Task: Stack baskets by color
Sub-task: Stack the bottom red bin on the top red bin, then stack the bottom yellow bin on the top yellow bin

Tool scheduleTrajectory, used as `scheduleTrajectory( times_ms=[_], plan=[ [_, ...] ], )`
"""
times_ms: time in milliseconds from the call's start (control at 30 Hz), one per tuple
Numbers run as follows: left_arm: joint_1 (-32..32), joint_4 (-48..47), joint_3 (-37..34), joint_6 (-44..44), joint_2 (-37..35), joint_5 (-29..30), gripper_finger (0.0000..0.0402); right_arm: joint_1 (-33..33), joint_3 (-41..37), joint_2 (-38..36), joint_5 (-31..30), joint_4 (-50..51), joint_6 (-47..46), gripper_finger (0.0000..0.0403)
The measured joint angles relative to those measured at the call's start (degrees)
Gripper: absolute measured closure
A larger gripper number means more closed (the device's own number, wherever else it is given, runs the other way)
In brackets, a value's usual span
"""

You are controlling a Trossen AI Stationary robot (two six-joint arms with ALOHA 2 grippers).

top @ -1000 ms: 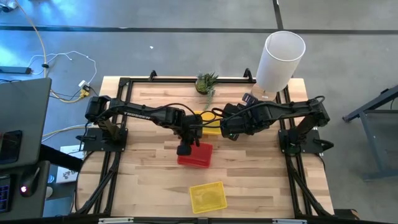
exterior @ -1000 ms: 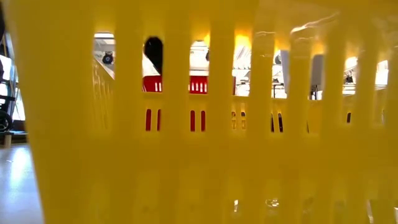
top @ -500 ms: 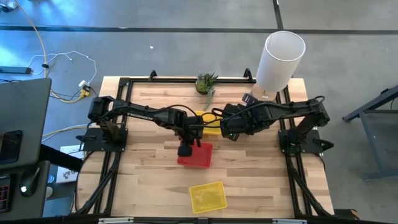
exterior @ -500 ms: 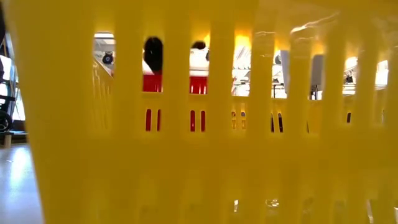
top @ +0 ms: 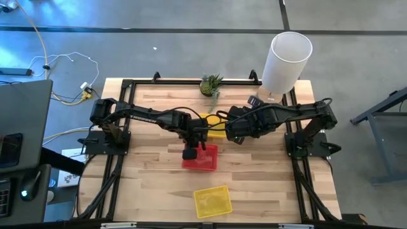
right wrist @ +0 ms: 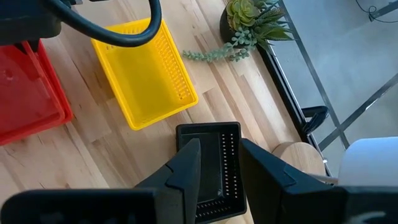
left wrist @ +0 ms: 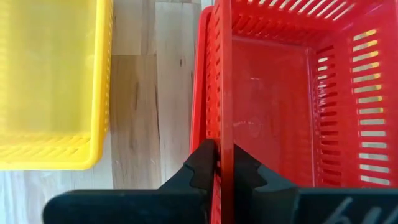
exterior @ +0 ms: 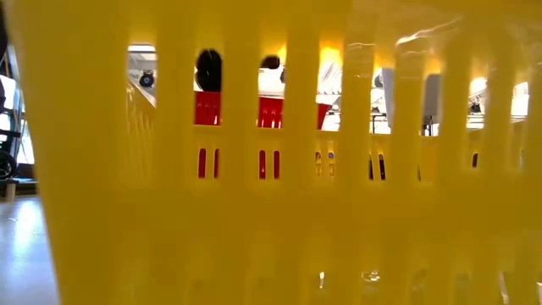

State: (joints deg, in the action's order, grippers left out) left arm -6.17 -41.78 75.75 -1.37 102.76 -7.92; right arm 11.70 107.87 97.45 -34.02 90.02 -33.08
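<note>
A red basket sits mid-table, and a second red rim shows just outside its wall. My left gripper is shut on that wall. One yellow basket lies near the front edge and fills the low view. Another yellow basket lies behind the red one. A black basket rests on the table under my right gripper, which hangs open above it. My left gripper pinches the red basket's side wall between its two fingers, one finger inside the basket and one outside. The fingers come steeply from above. Whether the basket's underside is clear of what is under it does not show.
A small green plant and a tall white cylinder stand at the table's far edge. The dark frame rails run along both sides. Bare wood lies at the front left and front right.
My left gripper has shut on the red basket's wall without shifting place. In the low view the red wall now reaches higher behind the yellow slots than a second ago. My right arm has kept still.
</note>
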Motion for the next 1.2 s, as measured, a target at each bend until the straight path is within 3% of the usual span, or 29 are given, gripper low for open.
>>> scheduleTrajectory(
  times_ms=[200, 667, 867, 1200],
  plan=[
    [0.0, 0.0, 0.0, 0.0, 0.0, 0.5, 0.038, 0.1, 0.0, 0.0, 0.2, 0.0, -0.1, 0.0307],
    [-0.1, -0.2, 0.0, 0.5, 0.0, 0.7, 0.0286, 2.3, 0.0, 0.0, 0.2, 0.0, -0.1, 0.0307],
    [-0.1, -6.6, 2.6, 3.0, -0.4, 0.1, 0.028, 3.5, 0.0, 0.0, 0.4, -0.1, -0.1, 0.0307],
    [1.5, -13.5, 4.5, 3.1, -5.5, 3.3, 0.028, 5.7, 0.1, 0.8, 12.0, -4.4, -0.3, 0.0307]
  ],
)
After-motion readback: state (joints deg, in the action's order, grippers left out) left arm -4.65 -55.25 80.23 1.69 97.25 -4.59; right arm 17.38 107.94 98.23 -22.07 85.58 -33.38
